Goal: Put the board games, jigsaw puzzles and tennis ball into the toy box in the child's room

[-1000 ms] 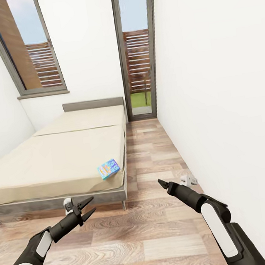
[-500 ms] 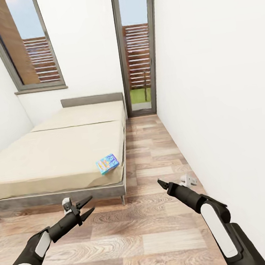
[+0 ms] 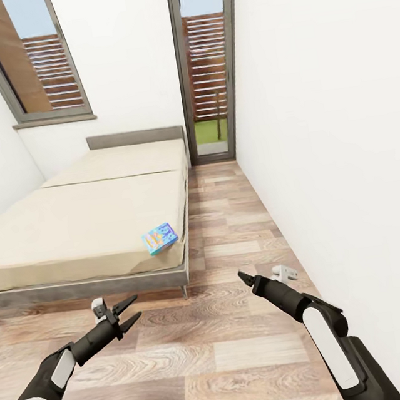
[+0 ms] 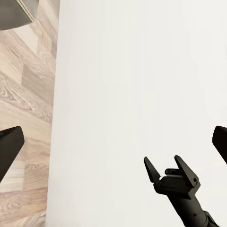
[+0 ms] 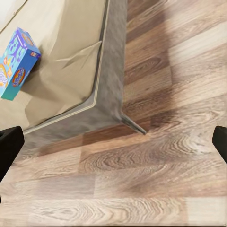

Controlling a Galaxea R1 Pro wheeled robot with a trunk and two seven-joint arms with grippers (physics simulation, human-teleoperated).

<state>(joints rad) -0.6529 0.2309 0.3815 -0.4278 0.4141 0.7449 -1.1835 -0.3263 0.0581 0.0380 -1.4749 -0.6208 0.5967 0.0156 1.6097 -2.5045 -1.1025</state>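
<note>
A blue board game (image 3: 160, 238) with a multicolour print lies flat on the bed (image 3: 72, 236), close to the near right corner of its cream top. The right wrist view has the same board game (image 5: 16, 64) by the bed's grey frame corner (image 5: 111, 101). My left gripper (image 3: 137, 306) hangs open over the wood floor, short of the bed's foot. My right gripper (image 3: 241, 276) is held over the aisle floor to the box's right. Its two fingers stand apart in the left wrist view, so this right gripper (image 4: 164, 166) is open and holds nothing.
A wood-plank aisle (image 3: 228, 221) runs between the bed and the white wall (image 3: 331, 145) on the right, up to a tall glass door (image 3: 204, 67). A slanted window (image 3: 30, 58) is above the headboard (image 3: 135, 137). The wall lies close beside my right arm.
The whole picture has shifted upward, so the camera moved; the bed and box look no farther off. Both arms keep about the same pose, grippers still open.
</note>
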